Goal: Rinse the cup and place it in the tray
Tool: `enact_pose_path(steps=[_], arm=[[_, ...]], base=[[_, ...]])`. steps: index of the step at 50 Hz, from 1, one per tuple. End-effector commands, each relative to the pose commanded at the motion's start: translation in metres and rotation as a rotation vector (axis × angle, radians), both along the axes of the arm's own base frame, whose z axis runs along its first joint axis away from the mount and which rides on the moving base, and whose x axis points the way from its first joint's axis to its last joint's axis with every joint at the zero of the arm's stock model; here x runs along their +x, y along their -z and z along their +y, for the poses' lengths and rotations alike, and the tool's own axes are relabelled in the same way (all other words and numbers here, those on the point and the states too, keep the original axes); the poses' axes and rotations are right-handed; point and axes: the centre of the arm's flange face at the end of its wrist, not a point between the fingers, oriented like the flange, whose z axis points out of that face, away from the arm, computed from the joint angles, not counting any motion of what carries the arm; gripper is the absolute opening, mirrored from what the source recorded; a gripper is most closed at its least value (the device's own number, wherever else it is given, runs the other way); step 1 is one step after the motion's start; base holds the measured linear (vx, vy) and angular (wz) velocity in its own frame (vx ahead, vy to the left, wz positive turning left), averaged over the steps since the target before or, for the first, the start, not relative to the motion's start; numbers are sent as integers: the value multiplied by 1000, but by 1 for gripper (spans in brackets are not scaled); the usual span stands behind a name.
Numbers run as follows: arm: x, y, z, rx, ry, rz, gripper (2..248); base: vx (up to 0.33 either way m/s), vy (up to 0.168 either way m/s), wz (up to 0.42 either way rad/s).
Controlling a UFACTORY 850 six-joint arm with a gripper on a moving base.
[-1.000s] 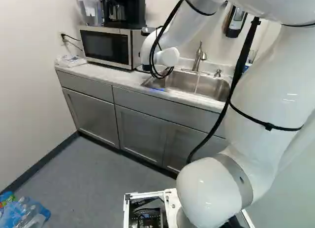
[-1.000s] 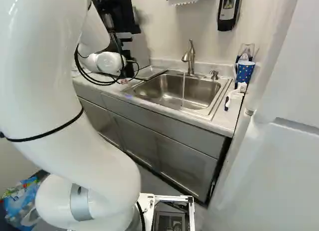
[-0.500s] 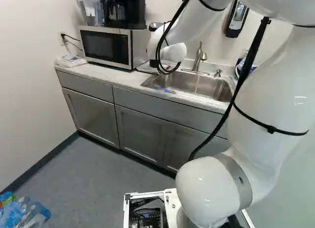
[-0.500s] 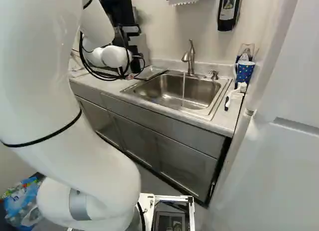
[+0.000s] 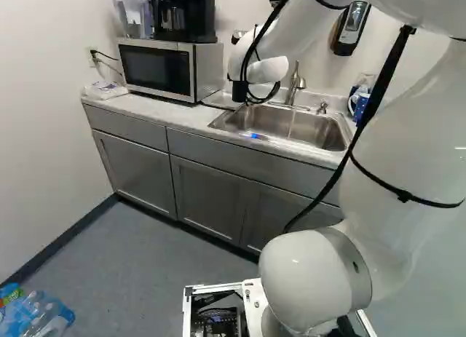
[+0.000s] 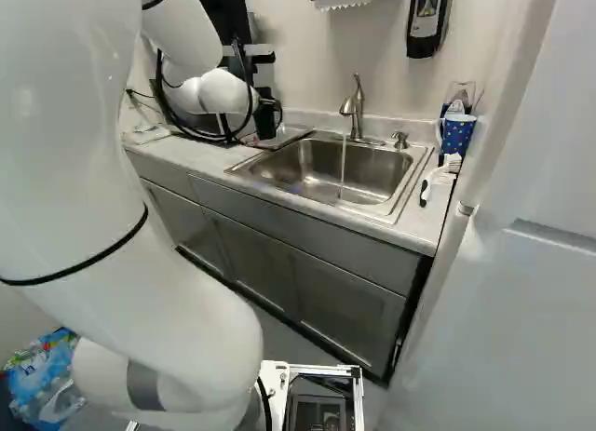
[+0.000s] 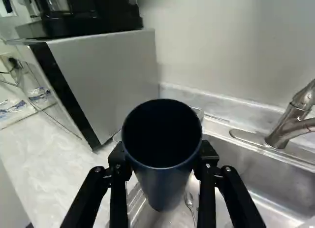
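The black pincer (image 6: 264, 103), its 2 fingers pinching the dark-blue cylindrical cup (image 7: 165, 186), has shifted rightward at the upper left of the right base view, carrying the cup near the grey metal sink (image 6: 372, 161).

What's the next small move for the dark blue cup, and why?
If rinsing is done, which I can't tell, I'd ease the dark blue cup down toward the shallow grey tray: the black two-finger gripper has it clamped, it hangs near that tray, and the brushed-metal faucet's running stream falls well aside.
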Motion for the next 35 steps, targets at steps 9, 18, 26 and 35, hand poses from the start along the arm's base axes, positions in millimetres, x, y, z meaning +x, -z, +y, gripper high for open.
enact_pose_path(steps=[9,18,26,35], arm=[[2,-5,-14,0,25,41,126],[5,-10,-27,0,50,74,126],[8,-13,-39,1,74,70,126],[9,-13,-53,2,100,70,126]], base=[[0,0,0],[0,0,0],[0,0,0],[0,0,0]])
